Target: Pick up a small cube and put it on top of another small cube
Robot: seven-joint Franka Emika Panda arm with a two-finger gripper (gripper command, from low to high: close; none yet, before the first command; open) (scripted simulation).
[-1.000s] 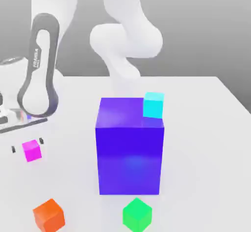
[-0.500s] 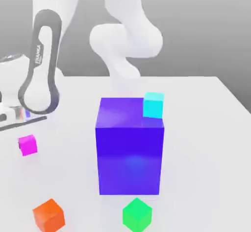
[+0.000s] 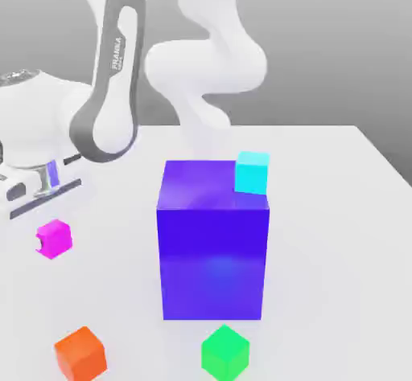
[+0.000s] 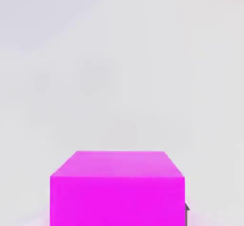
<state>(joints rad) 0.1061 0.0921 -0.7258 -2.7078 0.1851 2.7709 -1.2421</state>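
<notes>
Gripping small magenta cube (image 3: 55, 238), jaws clenched on it at exterior view's 9 o'clock, left of big blue-violet block (image 3: 213, 247). Cyan cube (image 3: 253, 172) atop block's far right corner. Orange cube (image 3: 80, 353) at 7 o'clock, green cube (image 3: 225, 353) at 6 o'clock. Hand view: small magenta cube (image 4: 117, 187) close against lens, white table (image 4: 122, 67) beyond.

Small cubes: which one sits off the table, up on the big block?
The cyan cube, on the blue-violet block's back corner. The orange and green cubes are down at table level.

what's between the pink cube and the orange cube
Nothing: in the exterior view only bare white table lies between the pink cube and the orange cube.
</notes>
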